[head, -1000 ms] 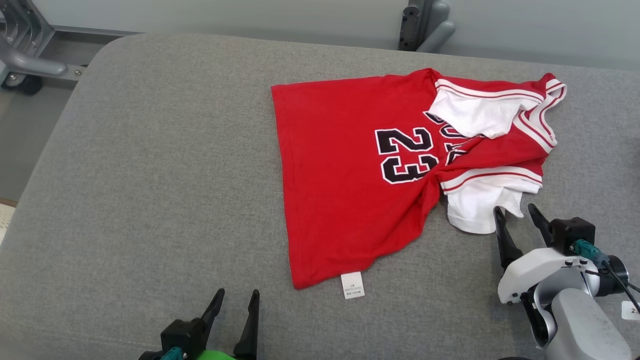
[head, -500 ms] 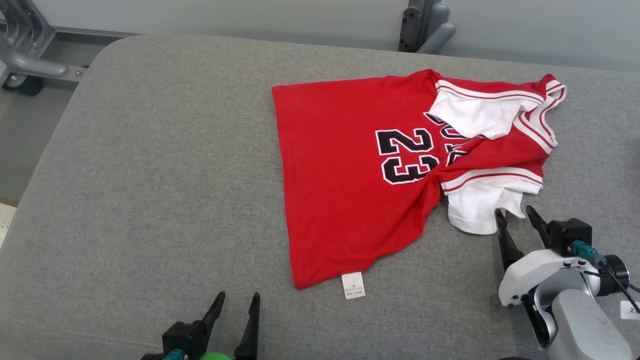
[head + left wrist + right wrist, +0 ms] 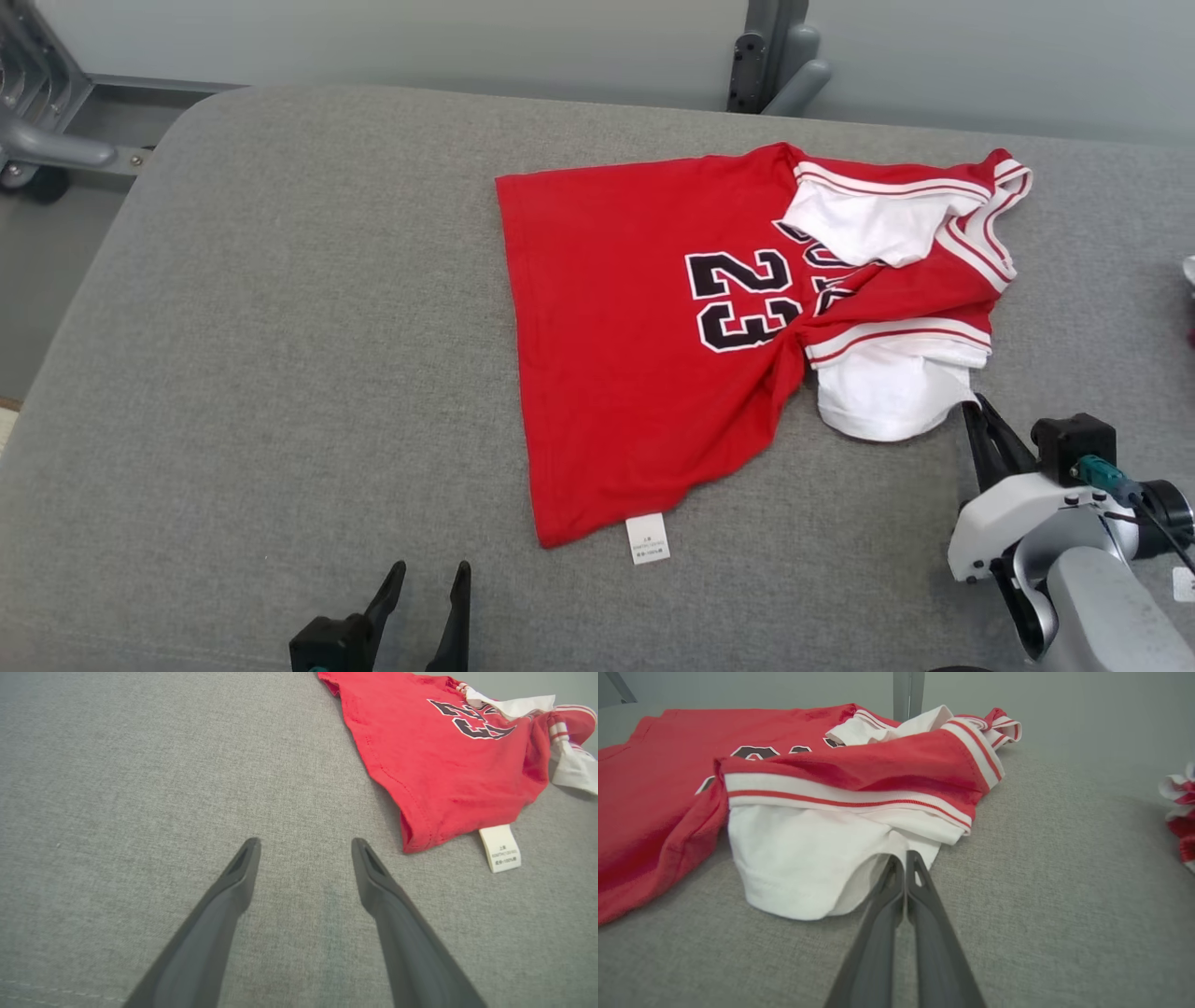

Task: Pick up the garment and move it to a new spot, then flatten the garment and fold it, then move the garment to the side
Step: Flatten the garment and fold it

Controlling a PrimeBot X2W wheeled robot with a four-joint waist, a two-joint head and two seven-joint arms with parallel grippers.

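I see the garment (image 3: 644, 355) lying crumpled on the grey cloth worktop (image 3: 280, 373), toward its far right; my right fingers (image 3: 924, 914) are shut tight on the edge of the near white sleeve (image 3: 878, 401); my left fingers (image 3: 233, 891) stand wide apart over bare cloth; a pale wall (image 3: 467, 37) and a metal post (image 3: 775, 65) stand behind.

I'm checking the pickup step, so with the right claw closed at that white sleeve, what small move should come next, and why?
Probably raise the right claw slightly to test its hold. It is shut, tips on the edge of the white sleeve, while the garment lies bunched on the grey pad. The left claw is open, apart from it.
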